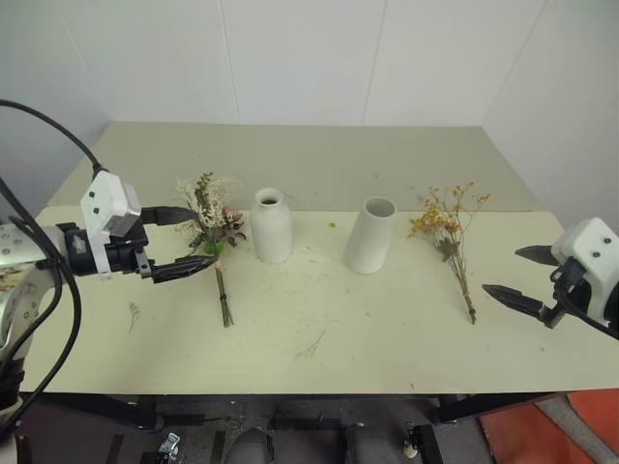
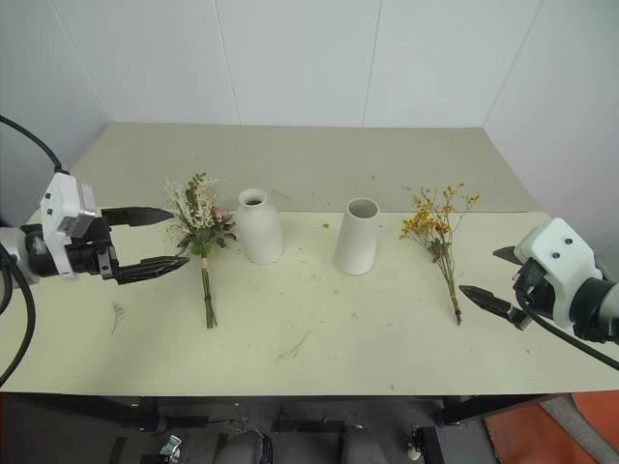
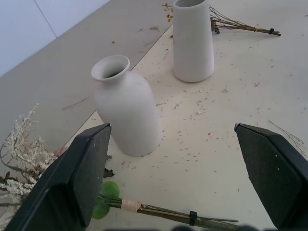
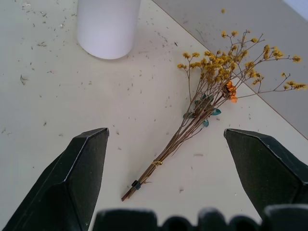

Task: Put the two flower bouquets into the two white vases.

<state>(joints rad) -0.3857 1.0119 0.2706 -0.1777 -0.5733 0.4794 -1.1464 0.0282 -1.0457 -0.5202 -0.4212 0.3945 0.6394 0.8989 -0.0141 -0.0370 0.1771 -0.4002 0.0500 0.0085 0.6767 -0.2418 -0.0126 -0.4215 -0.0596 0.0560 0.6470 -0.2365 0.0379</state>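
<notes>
reach step, nothing picked yet: left gripper (image 1: 184, 237) jaws apart by rose bouquet (image 1: 215, 235) near table's left edge, right gripper (image 1: 517, 277) apart near yellow spray (image 1: 451, 232); next close right jaws on stems

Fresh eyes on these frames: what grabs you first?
Two white vases standing mid-table: the bottle-shaped vase on the left, the wide-mouthed vase on the right. A bouquet lies flat outside each: the pink rose bunch beside the bottle, the yellow spray beside the cylinder. The left gripper and right gripper hover open at the table's two ends.
</notes>
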